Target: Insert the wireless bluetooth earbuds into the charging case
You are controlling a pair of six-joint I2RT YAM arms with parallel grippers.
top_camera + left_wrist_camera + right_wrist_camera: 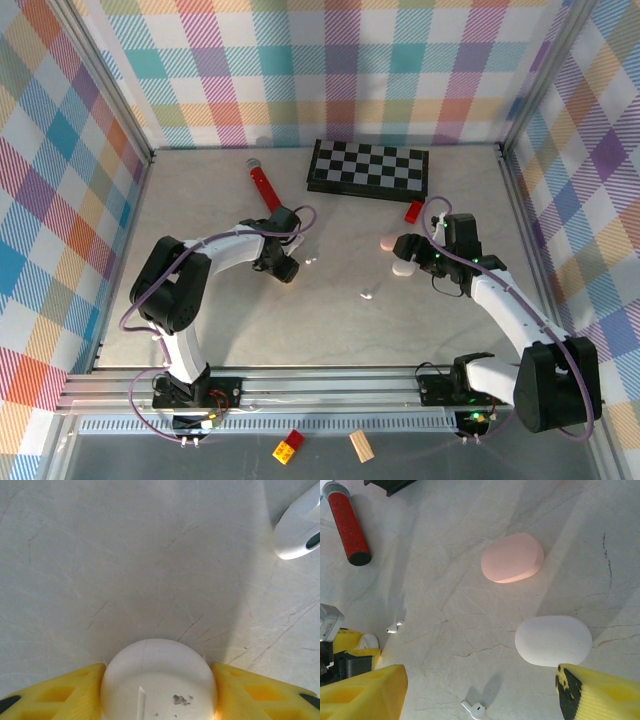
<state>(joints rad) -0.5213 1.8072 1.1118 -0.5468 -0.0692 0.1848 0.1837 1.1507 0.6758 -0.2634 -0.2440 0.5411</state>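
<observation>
earbud (299,527) ahead-right of left hand (159,680), gripping white case (157,662); second earbud (474,710) beneath open right hand (480,680).

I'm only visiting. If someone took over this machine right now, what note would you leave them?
The left gripper is closed against a white rounded piece, probably a case.
The right gripper is open and empty, just short of the white case. The pink case lies beyond it. Both look shut.
One earbud lies loose beside the left gripper, and another earbud lies below the right gripper.
Done: no earbud is seen in a case.
Left: open a case, pick up the earbuds and seat them.
</observation>
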